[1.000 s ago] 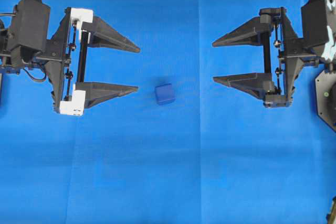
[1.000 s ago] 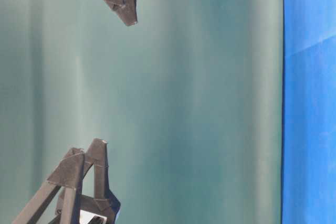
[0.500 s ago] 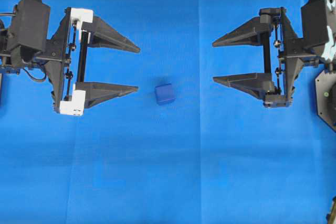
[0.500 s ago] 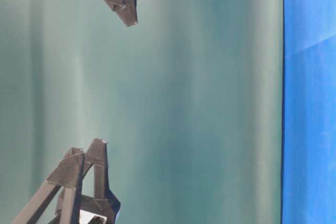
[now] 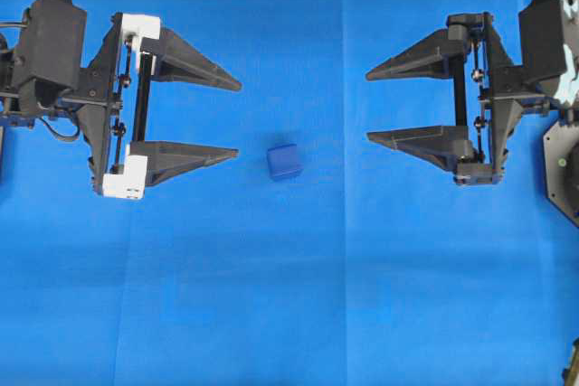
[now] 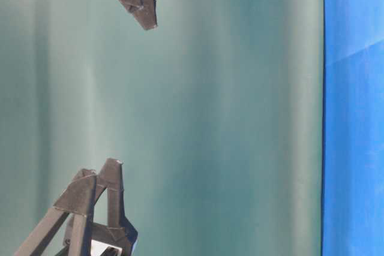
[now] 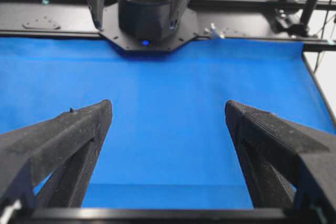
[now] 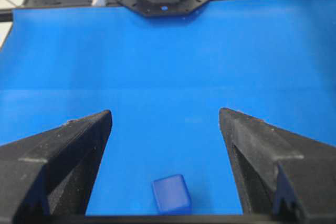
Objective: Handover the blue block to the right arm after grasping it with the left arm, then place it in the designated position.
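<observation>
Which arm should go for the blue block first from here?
Left. Its hand is open and nearer the blue block, which lies untouched on the cloth just beyond its lower finger. The right hand sits farther off.

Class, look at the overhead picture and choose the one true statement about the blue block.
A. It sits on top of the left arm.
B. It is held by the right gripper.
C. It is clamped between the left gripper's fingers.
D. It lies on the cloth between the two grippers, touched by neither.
D: the blue block rests on the blue cloth, apart from the open left gripper and the open right gripper.
</observation>
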Controlling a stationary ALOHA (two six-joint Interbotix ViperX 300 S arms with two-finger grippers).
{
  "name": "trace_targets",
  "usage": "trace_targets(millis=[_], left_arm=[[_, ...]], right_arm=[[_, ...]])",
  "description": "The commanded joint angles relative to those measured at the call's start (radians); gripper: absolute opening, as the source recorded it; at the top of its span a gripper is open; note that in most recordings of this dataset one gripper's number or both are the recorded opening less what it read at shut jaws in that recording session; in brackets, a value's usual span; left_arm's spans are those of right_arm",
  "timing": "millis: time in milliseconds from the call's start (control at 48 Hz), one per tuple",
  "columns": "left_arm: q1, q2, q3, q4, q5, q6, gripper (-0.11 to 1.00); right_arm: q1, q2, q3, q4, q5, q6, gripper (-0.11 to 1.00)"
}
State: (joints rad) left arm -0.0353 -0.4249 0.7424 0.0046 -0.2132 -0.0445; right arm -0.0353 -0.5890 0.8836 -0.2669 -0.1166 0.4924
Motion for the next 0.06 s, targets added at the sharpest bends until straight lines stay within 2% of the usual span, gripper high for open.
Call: trace_targets(millis=[0,42], left_arm=[[0.003,-0.014,-0.025,0.002,-0.011,0.0,0.93],[0.003,-0.014,-0.025,0.002,-0.009,0.002,0.93]], right_arm=[[-0.002,-0.003,-0.017,-0.002,-0.008,-0.002,0.7],[-0.002,-0.002,-0.017,-0.002,-0.008,-0.002,0.7]])
